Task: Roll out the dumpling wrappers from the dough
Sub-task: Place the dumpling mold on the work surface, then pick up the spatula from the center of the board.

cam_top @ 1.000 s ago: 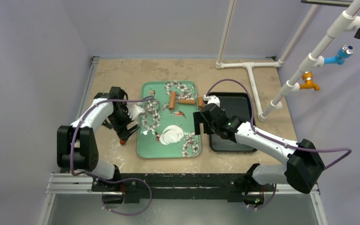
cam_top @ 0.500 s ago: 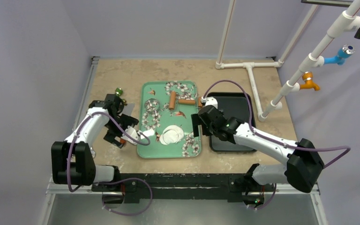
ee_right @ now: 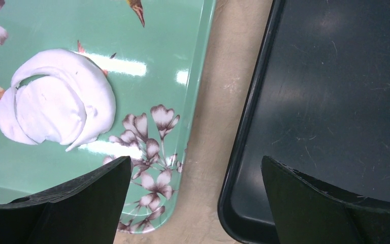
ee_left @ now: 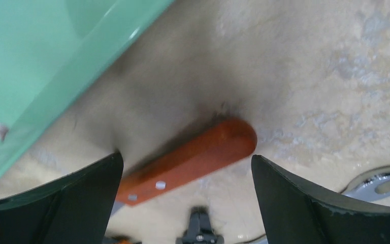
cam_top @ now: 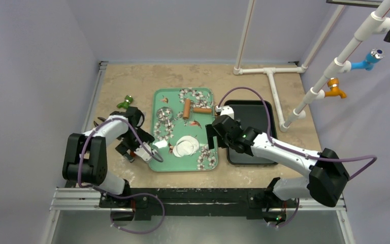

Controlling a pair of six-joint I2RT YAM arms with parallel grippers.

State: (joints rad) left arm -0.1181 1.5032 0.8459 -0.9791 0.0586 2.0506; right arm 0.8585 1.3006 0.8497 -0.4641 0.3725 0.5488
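Over the table, top cam first: a flat white dough sheet [cam_top: 186, 146] lies on the mint-green flowered tray [cam_top: 183, 168], toward its near end. The left gripper [cam_top: 131, 151] sits low just off that tray's left edge. The right gripper [cam_top: 212, 137] hangs between it and the black plastic tray [cam_top: 259, 109].

Left wrist cam: jaws spread wide with nothing held, and an orange-red riveted handle [ee_left: 193, 160] lies on the beige tabletop [ee_left: 310, 76] between them.

Right wrist cam: jaws wide and empty too, over the gap between trays. The dough is off to the left, with a rounded piece lapped over the sheet.
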